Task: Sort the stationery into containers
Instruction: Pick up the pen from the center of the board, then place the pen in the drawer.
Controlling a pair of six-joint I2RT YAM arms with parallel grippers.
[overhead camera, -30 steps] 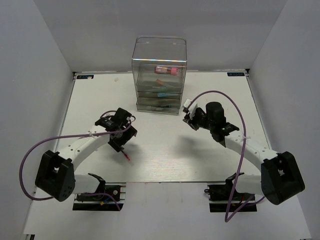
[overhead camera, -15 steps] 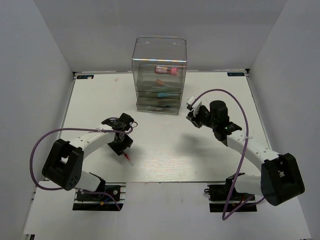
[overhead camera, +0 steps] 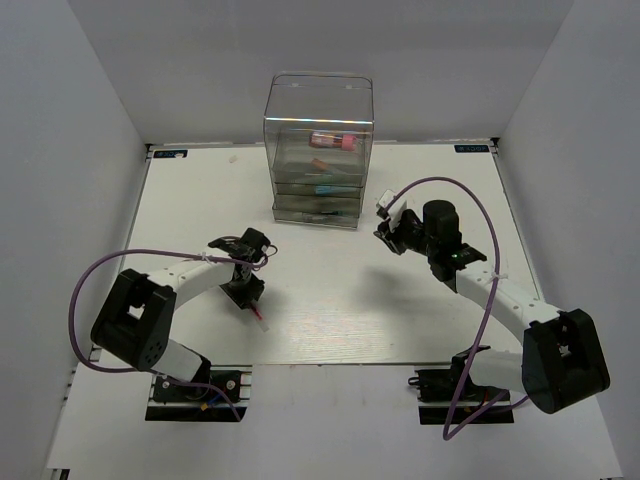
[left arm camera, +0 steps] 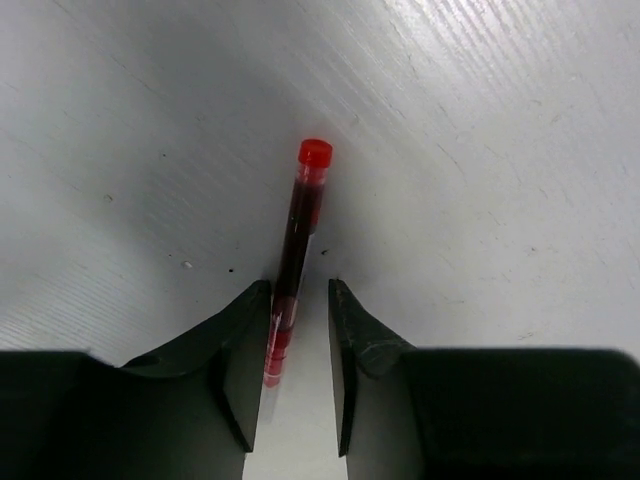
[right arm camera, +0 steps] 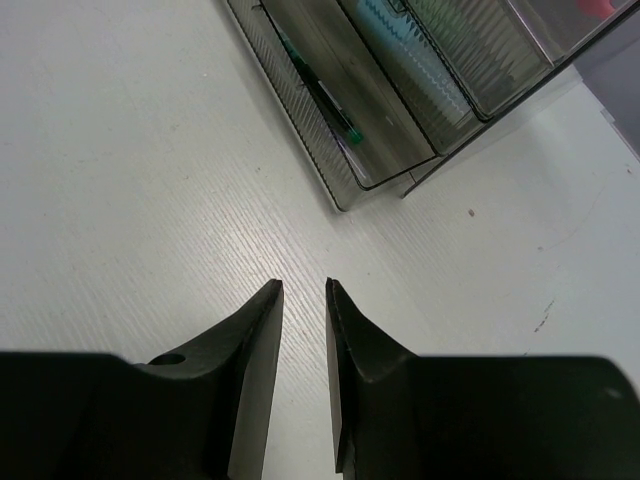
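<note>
White surface (overhead camera: 330, 300) carries one loose item: your left end effector (left arm camera: 298, 285) straddles the flat-lying red-white pen (left arm camera: 297, 230), jaws slightly spread either side so closing would pinch it (not yet gripped). Your right end effector (right arm camera: 303, 285), narrowly parted and empty, hovers near the drawer box (overhead camera: 318, 130).

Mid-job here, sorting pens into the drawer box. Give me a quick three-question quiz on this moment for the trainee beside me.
1. True or false: the red pen lies on the table between the fingers of the left pincer.
2. Where is the pink tube relative to the drawer box? A: in its top compartment. B: in its bottom drawer. C: outside, beside it.
3. Fill in: the right pincer holds ____.
Key: 1 true; 2 A; 3 nothing.
</note>
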